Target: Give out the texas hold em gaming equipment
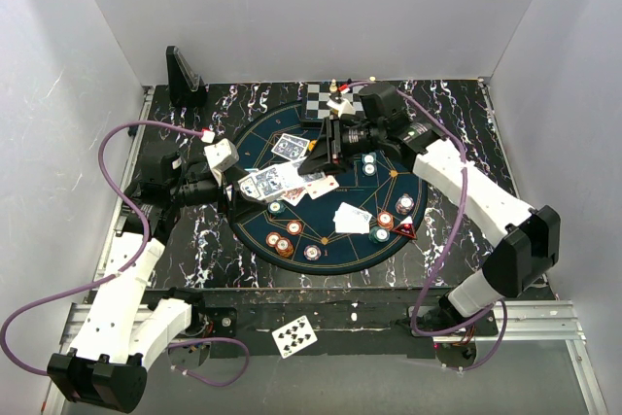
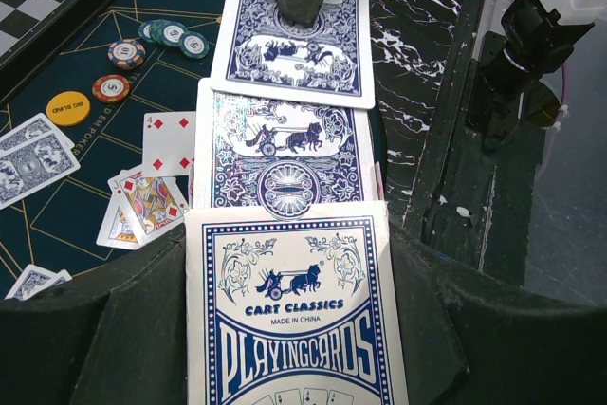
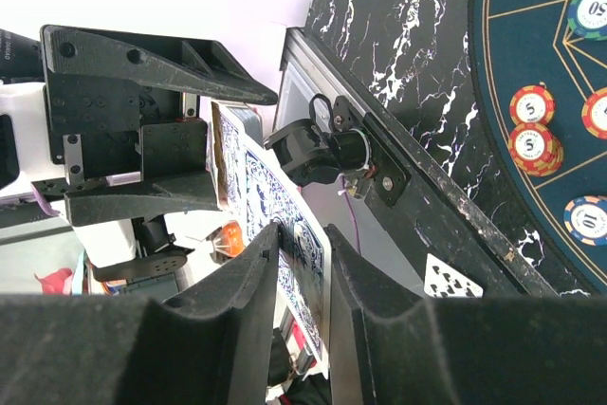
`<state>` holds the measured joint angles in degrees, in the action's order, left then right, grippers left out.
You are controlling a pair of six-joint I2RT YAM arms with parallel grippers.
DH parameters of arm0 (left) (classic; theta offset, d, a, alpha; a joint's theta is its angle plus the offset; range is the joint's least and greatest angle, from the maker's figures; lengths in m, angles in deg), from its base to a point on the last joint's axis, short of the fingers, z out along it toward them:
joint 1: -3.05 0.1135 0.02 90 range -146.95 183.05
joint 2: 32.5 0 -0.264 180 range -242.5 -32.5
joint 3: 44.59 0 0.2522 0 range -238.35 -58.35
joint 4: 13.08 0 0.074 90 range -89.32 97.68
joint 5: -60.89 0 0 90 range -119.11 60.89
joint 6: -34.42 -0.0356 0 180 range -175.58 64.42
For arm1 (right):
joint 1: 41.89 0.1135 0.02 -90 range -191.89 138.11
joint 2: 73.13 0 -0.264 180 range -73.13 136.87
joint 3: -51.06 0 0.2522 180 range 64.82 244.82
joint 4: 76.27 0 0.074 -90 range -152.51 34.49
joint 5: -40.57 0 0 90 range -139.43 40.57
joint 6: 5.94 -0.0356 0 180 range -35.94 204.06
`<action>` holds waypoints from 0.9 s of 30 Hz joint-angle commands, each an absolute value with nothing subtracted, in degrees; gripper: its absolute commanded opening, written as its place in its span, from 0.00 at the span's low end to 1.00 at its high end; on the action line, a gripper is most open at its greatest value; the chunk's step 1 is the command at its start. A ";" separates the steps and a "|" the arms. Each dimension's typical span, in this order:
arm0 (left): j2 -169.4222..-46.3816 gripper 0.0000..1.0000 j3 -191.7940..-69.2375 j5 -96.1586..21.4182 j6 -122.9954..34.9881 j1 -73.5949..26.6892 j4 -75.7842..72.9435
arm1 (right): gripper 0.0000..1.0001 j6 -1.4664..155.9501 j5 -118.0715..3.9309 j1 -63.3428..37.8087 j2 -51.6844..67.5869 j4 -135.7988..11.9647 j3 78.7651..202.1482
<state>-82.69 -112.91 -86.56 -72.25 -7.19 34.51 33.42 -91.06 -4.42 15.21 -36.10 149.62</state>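
The card box (image 2: pixel 294 310), white with blue print reading "CART CLASSICS PLAYING CARDS", sits clamped in the left gripper (image 2: pixel 285 234), whose fingers are closed tight on its sides. A blue-patterned-back playing card (image 2: pixel 283 154) sticks out of the box's open end, and a second one (image 2: pixel 289 40) extends beyond it. The right gripper (image 3: pixel 302 253) has its two fingers drawn in on either side of that outer card's edge, seen edge-on in the right wrist view; whether they already pinch it I cannot tell.

Both grippers meet over the round dark-blue mat (image 1: pixel 335 250), above its left-centre part. The left arm reaches in from the mat's left side with its wrist level; the right arm comes across from the mat's far right, its gripper pointing left toward the box.

On the mat lie face-up cards, among them a four of diamonds (image 2: pixel 171 139) and a court card (image 2: pixel 147 204), plus face-down cards (image 2: pixel 33 154) toward the mat's left. Orange chips (image 2: pixel 119 68) and teal chips (image 2: pixel 175 37) sit near the mat's centre, with a yellow disc (image 2: pixel 68 107) marked "BIG BLIND" beside them. A red triangular marker (image 1: pixel 405 230) lies at the mat's right. One spade card (image 1: pixel 294 336) rests face up off the mat, on the table's near rail.

The box's lower end is cut off in the left wrist view, and the chip values are mostly too small to read from above.
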 commanded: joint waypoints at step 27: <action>-80.66 0.00 -113.63 -86.50 -72.28 -6.97 33.38 | 0.01 27.18 -97.77 -14.12 18.35 -58.55 130.21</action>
